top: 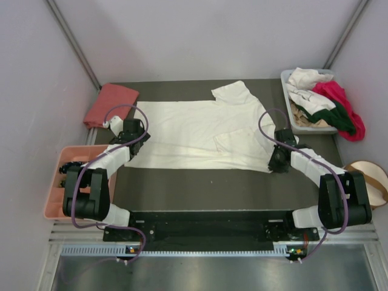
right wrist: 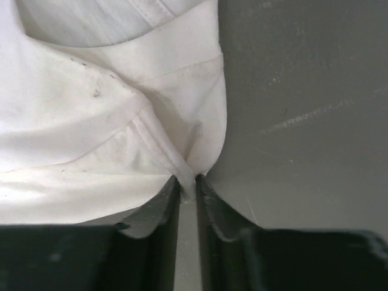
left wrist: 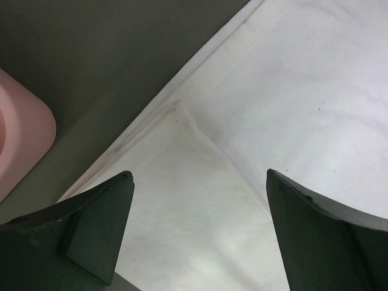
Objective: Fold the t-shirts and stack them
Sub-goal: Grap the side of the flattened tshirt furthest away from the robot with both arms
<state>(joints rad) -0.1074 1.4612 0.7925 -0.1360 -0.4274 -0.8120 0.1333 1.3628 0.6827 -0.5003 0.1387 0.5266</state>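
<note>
On the dark table (top: 200, 188) the large cream-white t-shirt (top: 194, 130) lies flat at the centre of the overhead view, its collar end toward 3 o'clock and its bottom hem toward 9. A heap of shirts (top: 321, 100) in white, magenta and dark green waits in the grey bin (top: 288, 100) at 2 o'clock, and a folded salmon-pink shirt (top: 111, 104) sits at 10 o'clock, while the cream one's near side is already folded in, sleeve and all. The right gripper (top: 279, 160) is at the shirt's 4 o'clock corner, and its wrist view shows the jaws drawn nearly together on a ridge of white cloth. The left gripper (top: 134, 130) is low over the 8 o'clock hem corner with its jaws wide apart and nothing between them. The next move probably calls for the right to carry its side of the shirt up toward 1 o'clock, while the left stays open and hovering where it is.
</note>
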